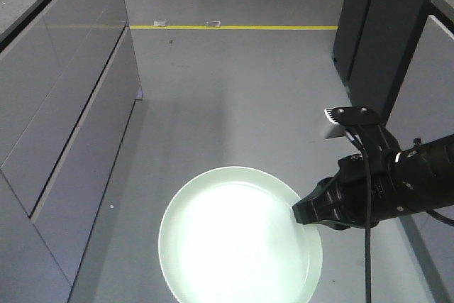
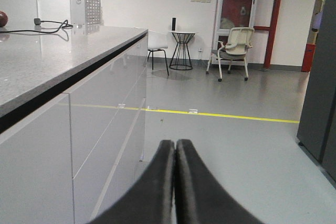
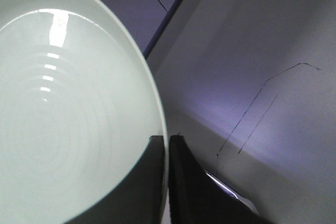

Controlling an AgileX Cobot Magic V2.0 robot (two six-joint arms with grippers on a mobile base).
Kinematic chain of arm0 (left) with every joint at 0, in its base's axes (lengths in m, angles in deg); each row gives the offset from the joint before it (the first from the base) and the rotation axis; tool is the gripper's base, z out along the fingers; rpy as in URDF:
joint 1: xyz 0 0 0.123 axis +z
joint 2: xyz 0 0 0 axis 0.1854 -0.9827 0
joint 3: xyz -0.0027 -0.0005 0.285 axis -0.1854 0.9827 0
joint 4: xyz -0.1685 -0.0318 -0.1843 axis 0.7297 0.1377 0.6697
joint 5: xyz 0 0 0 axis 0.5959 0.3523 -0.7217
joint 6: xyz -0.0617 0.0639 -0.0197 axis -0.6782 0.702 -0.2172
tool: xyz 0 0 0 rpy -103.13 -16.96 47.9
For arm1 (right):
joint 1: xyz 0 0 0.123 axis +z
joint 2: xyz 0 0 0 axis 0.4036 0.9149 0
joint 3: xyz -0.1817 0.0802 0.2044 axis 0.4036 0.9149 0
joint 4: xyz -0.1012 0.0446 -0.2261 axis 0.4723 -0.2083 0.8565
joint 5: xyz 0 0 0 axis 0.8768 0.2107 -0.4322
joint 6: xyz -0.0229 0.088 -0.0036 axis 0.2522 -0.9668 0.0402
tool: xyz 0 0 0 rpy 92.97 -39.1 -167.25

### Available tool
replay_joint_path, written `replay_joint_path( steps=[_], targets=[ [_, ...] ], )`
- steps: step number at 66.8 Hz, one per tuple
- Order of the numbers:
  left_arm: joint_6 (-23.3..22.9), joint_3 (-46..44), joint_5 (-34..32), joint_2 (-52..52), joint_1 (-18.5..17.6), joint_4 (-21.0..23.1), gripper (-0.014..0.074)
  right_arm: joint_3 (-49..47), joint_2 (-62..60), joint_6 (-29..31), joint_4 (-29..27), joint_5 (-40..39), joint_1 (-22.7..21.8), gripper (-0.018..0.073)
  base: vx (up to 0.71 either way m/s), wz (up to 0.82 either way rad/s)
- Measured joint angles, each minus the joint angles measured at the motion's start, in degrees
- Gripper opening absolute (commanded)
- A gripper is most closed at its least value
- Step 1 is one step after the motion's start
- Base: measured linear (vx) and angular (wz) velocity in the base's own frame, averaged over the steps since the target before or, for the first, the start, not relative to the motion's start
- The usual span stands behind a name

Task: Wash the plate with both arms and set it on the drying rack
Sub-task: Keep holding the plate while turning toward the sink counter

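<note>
Edgewise, glossy round plate [image 1: 237, 246] pinched in matte-black right gripper [image 1: 298, 212].

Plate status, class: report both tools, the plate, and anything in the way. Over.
Right tool shut on plate rim. Left tool shut, empty. Plate held over bare floor, cabinet alongside. Drying rack not in view.

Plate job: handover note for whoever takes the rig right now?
Right gripper: shut on the plate, pinching its rim.
Left gripper: shut, empty, away from the plate.
Plate: held face up over the floor, beside the cabinet fronts.
Drying rack: not in any view.
Done: plate is in hand; can't tell if it is washed.
Left: put it on the rack.
</note>
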Motion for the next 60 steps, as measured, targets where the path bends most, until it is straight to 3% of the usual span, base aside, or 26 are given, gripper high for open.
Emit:
replay_joint_path(
  steps=[60],
  targets=[
    [0.0, 0.0, 0.0, 0.0, 0.0, 0.0, -0.0006, 0.0, 0.0, 0.0, 0.0, 0.0, 0.0, -0.0001, 0.17, -0.03]
  ],
)
